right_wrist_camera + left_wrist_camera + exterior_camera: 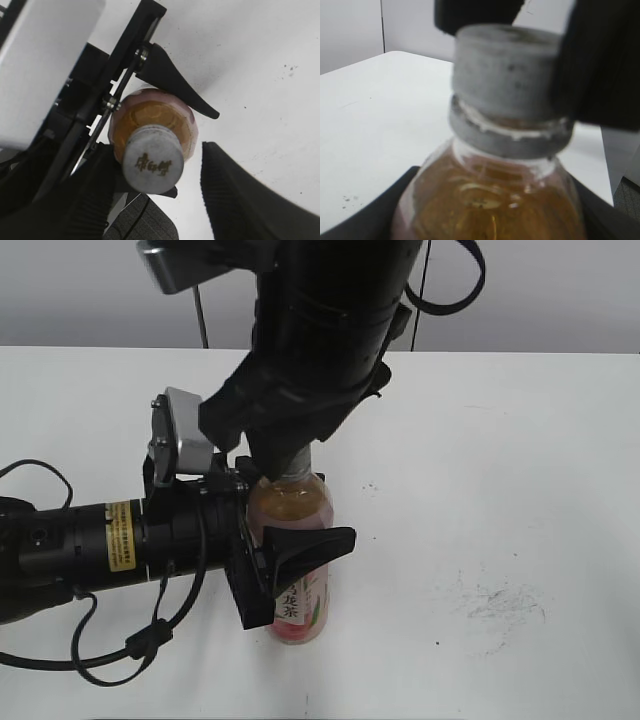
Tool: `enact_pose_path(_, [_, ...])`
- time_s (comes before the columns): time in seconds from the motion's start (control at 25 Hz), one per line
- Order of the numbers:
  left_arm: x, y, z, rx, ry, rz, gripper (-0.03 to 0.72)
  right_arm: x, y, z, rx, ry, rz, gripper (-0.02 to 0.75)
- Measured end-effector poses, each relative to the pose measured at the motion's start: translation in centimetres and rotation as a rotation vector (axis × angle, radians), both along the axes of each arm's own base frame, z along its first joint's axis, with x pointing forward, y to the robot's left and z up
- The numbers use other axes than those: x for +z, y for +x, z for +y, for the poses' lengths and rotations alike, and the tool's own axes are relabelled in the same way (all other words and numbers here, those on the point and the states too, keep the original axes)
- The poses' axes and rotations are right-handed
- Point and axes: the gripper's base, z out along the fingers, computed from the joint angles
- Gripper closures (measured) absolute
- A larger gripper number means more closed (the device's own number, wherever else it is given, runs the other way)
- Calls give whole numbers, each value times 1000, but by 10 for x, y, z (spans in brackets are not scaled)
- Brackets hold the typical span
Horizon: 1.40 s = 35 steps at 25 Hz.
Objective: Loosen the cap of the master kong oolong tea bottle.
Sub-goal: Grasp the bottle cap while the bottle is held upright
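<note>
The master kong oolong tea bottle stands upright on the white table. It holds amber tea and has a pink label with a white strip. My left gripper reaches in from the left and is shut on the bottle's upper body; its black jaws flank the bottle in the left wrist view. The light-grey cap has a dark mark on top and sits on the neck. My right gripper hangs over it from above and straddles it, open. Its left finger is close against the cap. A gap shows at its right finger.
Black cables loop on the table beside the left arm. Dark scuff marks lie on the table to the right of the bottle. The table's far edge meets a grey wall.
</note>
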Motion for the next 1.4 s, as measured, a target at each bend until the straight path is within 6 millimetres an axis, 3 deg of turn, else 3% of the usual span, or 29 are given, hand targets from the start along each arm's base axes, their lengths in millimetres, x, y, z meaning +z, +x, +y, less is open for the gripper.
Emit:
enact_pose_path(0.12, [0, 0, 0, 0, 0, 0, 244, -2, 0, 1, 28, -8, -3, 377])
enact_pose_path(0.2, [0, 0, 0, 2, -1, 1, 244, -3, 1, 1, 62, -14, -7, 473])
enact_pose_path(0.36, [0, 0, 0, 3, 1, 2, 244, -3, 1, 1, 220, -40, -45, 470])
enact_pose_path(0.48, [0, 0, 0, 1, 2, 0, 244, -3, 0, 2, 459, -78, -101, 470])
enact_pose_path(0.96, [0, 0, 0, -4, 3, -4, 244, -1, 1, 2, 1722, -289, -423, 470])
enact_pose_path(1.24, [0, 0, 0, 1, 0, 0, 244, 3, 2, 3, 2151, -366, -543, 470])
enact_pose_path(1.4, [0, 0, 0, 1, 1, 1, 244, 4, 1, 4, 2282, -400, -577, 470])
